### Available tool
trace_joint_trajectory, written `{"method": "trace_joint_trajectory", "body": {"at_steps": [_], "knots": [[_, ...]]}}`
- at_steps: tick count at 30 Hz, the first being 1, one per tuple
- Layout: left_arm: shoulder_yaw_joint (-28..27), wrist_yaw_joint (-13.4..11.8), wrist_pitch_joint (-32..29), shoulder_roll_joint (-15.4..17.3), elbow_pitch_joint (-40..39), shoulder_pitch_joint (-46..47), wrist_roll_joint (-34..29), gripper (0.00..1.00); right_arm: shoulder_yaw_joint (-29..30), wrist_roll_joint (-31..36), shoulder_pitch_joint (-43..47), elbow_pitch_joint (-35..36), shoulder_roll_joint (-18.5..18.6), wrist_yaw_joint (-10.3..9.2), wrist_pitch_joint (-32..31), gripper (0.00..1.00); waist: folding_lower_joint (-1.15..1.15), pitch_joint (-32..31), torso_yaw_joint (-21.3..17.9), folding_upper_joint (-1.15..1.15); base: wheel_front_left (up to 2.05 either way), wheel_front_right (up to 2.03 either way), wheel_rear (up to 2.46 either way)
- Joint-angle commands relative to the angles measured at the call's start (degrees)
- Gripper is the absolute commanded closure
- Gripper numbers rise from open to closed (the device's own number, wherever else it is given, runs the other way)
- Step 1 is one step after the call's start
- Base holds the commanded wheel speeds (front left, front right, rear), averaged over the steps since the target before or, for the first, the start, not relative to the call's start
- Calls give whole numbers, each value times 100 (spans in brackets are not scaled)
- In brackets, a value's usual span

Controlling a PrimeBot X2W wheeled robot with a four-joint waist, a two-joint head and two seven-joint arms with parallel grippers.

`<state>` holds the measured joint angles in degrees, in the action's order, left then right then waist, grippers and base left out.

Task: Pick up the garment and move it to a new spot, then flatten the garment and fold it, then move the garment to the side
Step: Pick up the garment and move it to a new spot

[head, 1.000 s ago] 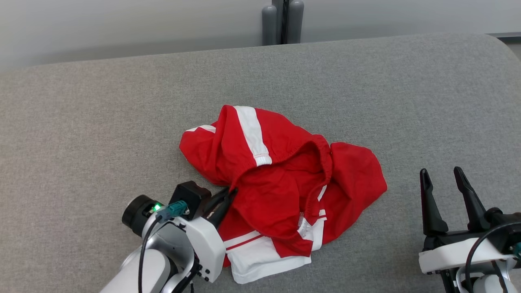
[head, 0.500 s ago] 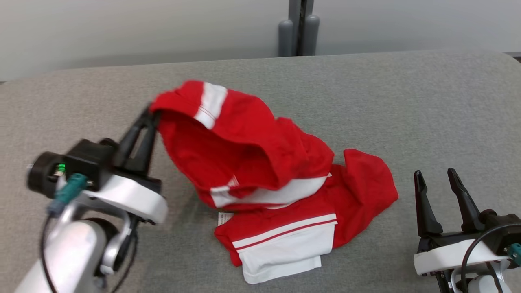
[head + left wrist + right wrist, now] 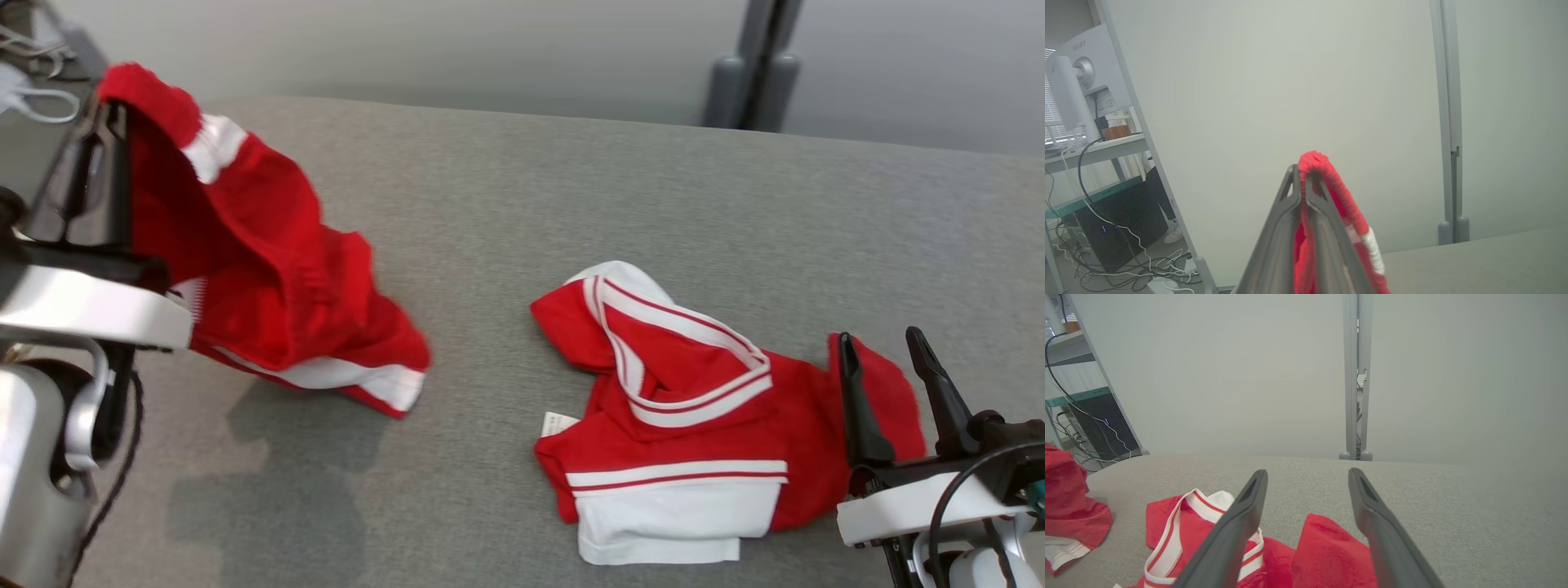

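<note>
The garment (image 3: 694,392), a red jersey T-shirt with a white sleeve, striped collar trim and a white tag, lies crumpled on the grey table (image 3: 522,188). It also appears in the right wrist view as red cloth (image 3: 1327,547). My right gripper (image 3: 880,339) (image 3: 1307,473) stands open just over its right edge, holding nothing. My left gripper (image 3: 110,114) (image 3: 1300,169) is shut on a separate red piece with white bands (image 3: 269,278) (image 3: 1331,179). That piece hangs from the raised fingers at the far left, its lower end near the table.
A grey post (image 3: 751,73) stands behind the table's far edge against a pale wall. In the left wrist view a desk with a monitor (image 3: 1073,81) and tangled cables (image 3: 1126,269) stands off to the left.
The left gripper has carried the red white-banded piece up and to the left, off the T-shirt, which now lies uncovered. The head camera has turned left. The right gripper stays open.
</note>
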<state>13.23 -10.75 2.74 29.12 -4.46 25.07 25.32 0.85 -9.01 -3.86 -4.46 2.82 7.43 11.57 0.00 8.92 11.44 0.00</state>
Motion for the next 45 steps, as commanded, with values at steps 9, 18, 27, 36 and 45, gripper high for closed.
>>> {"method": "trace_joint_trajectory", "body": {"at_steps": [9, 18, 27, 36, 45], "knots": [[-348, 489, 463, 42, 1124, 915, 458, 100, -14, 152, -79, 255, 121, 11, -194, 0, 0, 237, 724, 0, 0, 0, 0], [-689, 1011, 1123, 94, 3247, 1783, 667, 100, -161, 285, -349, 614, 335, 11, -463, 0, 0, 852, 680, 0, 0, 0, 0], [-941, 1496, 1239, -365, 5064, 2072, 511, 100, -127, 266, -514, 929, 469, 11, -671, 0, 0, 1348, 468, 0, 0, 0, 0], [-1214, 1785, 1242, -980, 6453, 1877, 868, 100, -128, 274, -573, 996, 431, 11, -701, 0, 0, 1440, 283, 0, 0, 0, 0], [-1665, 1822, 1243, -880, 6099, 1298, 1036, 0, -157, 226, -517, 676, 294, 11, -436, 0, 0, 1032, 125, 0, 0, 0, 0]]}}
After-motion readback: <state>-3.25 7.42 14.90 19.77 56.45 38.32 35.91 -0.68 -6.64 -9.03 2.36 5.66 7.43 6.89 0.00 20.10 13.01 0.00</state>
